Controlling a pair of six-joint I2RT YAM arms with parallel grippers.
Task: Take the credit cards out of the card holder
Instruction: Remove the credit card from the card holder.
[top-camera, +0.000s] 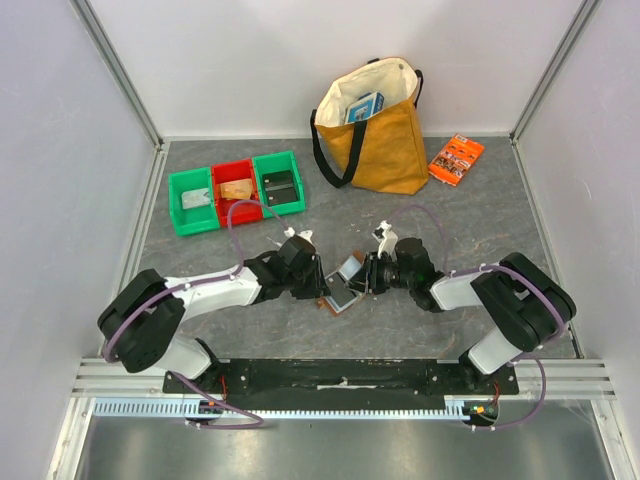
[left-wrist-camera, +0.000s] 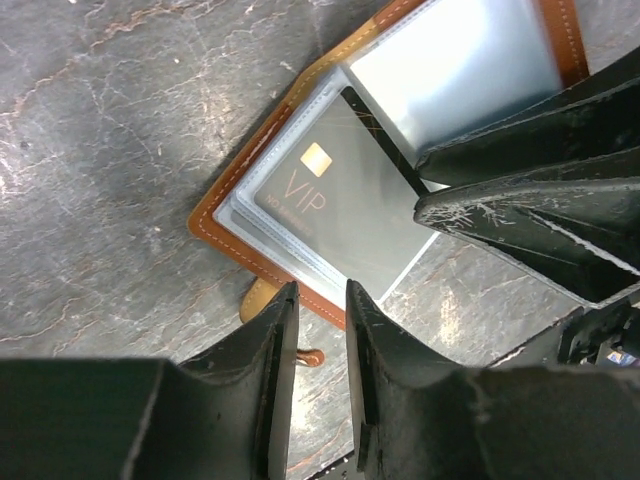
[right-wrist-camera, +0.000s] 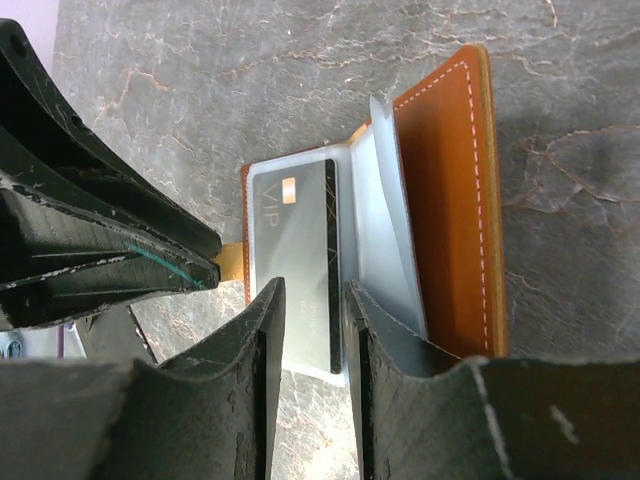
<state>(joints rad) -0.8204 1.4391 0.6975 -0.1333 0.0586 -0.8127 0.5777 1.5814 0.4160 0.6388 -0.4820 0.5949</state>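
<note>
Barely begun: small brown leather bifold card holder open on grey marbled table, dark plastic VIP credit card still sleeved, left gripper and right gripper narrow at its edges, grip unclear

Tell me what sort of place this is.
Most likely a robotics lab test cell: white panels in aluminium framing enclose a grey tabletop, the left arm and right arm are bolted to a base plate at its near edge, and props like coloured bins are laid out.
</note>
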